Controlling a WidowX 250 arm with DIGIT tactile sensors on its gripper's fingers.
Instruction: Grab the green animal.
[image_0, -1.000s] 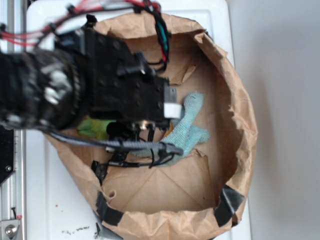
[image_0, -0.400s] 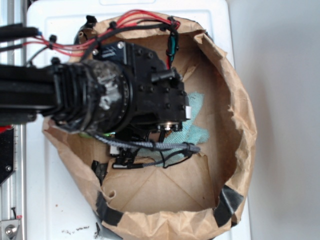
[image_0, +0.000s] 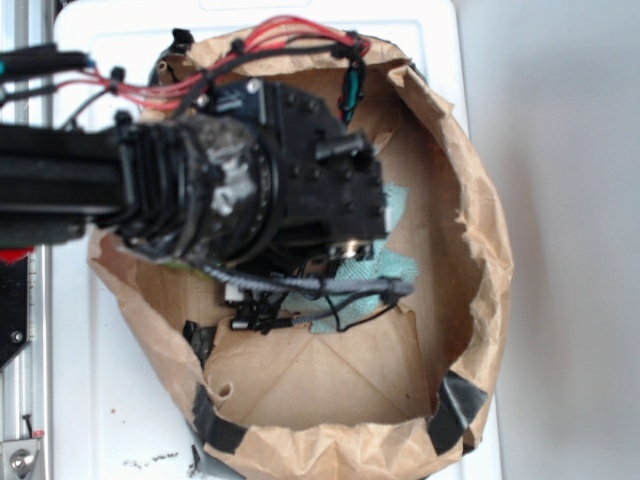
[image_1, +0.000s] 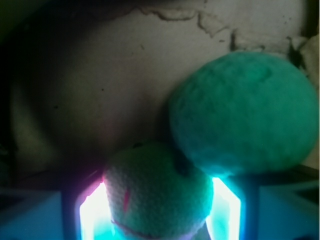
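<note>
Down in the paper bag (image_0: 470, 250), the claw (image_1: 159, 210) has its fingers either side of the frog (image_1: 155, 195) beside the ball (image_1: 242, 112), still closing; lifting remains.

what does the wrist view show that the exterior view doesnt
Only the wrist view shows the green animal between the glowing fingers, with the teal ball touching it.

Only the exterior view shows the brown paper bag, the blue-green cloth and the black arm covering the toys.

Both look into the bag's brown interior.
</note>
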